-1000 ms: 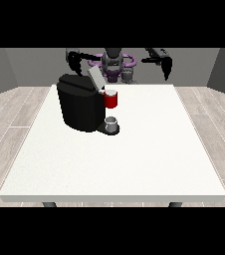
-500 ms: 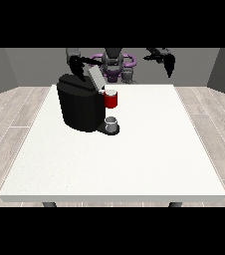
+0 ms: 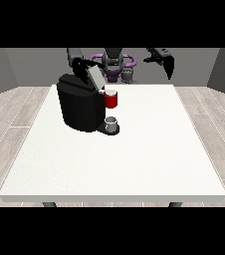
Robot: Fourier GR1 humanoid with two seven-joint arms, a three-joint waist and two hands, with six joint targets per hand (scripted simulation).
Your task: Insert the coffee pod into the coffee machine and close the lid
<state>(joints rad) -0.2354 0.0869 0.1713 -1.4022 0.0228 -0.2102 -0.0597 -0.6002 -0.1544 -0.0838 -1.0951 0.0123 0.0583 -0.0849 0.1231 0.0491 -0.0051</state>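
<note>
The black coffee machine (image 3: 79, 107) stands on the white table (image 3: 134, 159), left of the middle. Its grey lid (image 3: 95, 77) is raised and tilted back. A red thing at the machine (image 3: 111, 99) sits at its front, just under the lid. A small grey thing (image 3: 111, 123) rests on the machine's base below it. The hand at the view's left (image 3: 80, 64) is at the lid's upper end, behind the machine. The hand at the view's right (image 3: 165, 61) hangs high over the table's far edge, fingers straight and pointing down, holding nothing.
The robot's torso (image 3: 115, 64) stands behind the table's far edge. The table's white top stretches out in front of the machine and to its right.
The hand at the view's left has come down towards the raised lid. The hand at the view's right has drifted slightly rightwards and stays high.
</note>
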